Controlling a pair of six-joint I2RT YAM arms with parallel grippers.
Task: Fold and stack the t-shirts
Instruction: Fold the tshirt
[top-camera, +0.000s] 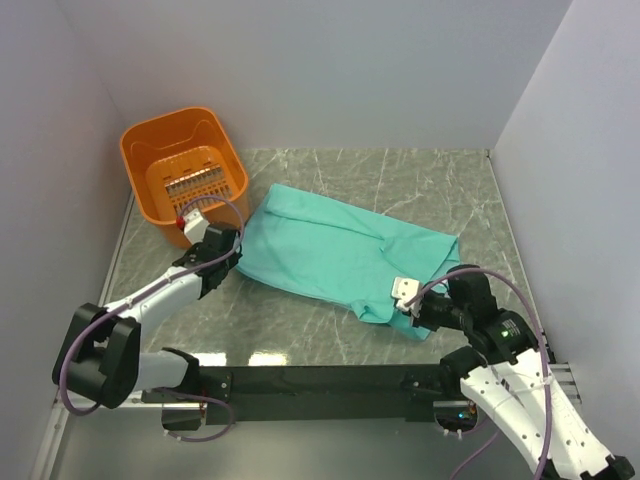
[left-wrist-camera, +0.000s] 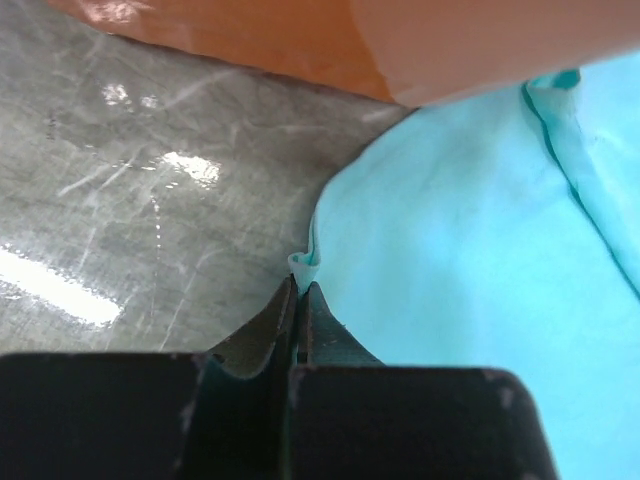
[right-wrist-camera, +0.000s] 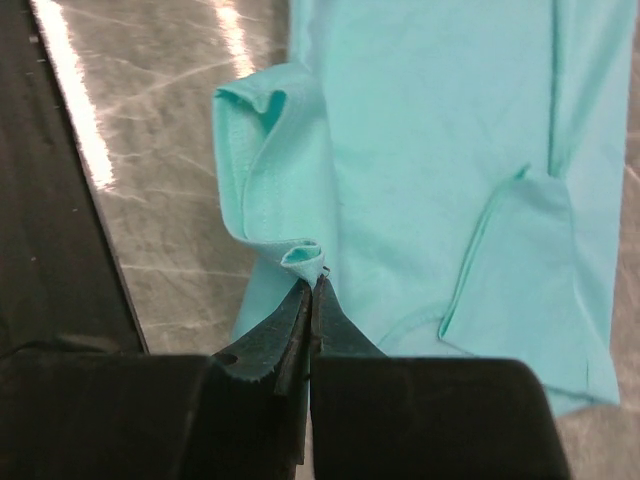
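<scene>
Jaws pressed together on both sides: left gripper (left-wrist-camera: 300, 292) pinches the t-shirt (top-camera: 340, 250) at its left edge, right gripper (right-wrist-camera: 312, 288) pinches a rolled fold at its near right corner. T-shirt is plain teal, rumpled, mid-table (top-camera: 430, 175). Right arm covers that corner from above. Orange basket (top-camera: 185, 170) sits just beside, slotted floor showing.

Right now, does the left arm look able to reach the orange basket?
Probably yes. The basket stands just beyond the left hand, with nothing between them. But that hand is shut on the edge of the t-shirt, so it would drag the cloth unless it lets go.
</scene>
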